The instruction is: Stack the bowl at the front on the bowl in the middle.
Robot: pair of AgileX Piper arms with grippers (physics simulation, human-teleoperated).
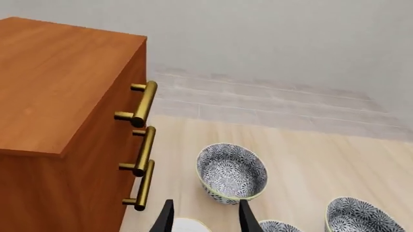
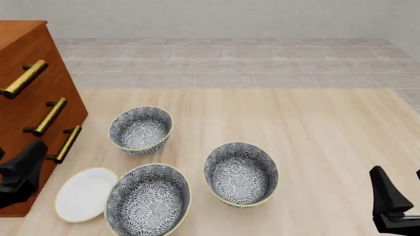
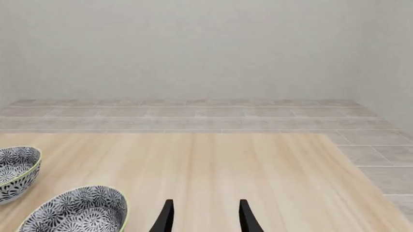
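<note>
The bowl at the front [image 2: 148,200] is deep and floral with a pale yellow rim, and it sits near the table's near edge. Only its rim [image 1: 277,226] shows in the left wrist view. The bowl in the middle [image 2: 241,173] [image 1: 361,217] [image 3: 77,210] stands to its right and a little farther back. My left gripper [image 2: 23,169] [image 1: 205,220] hangs open and empty by the cabinet, left of the front bowl. At the near right my right gripper [image 2: 400,191] [image 3: 205,217] is open and empty, well clear of both bowls.
A third floral bowl [image 2: 140,130] [image 1: 231,172] [image 3: 16,169] stands farther back on the left. A flat white plate [image 2: 84,194] [image 1: 188,225] lies left of the front bowl. An orange-brown cabinet [image 2: 26,98] with brass handles [image 2: 47,117] fills the left side.
</note>
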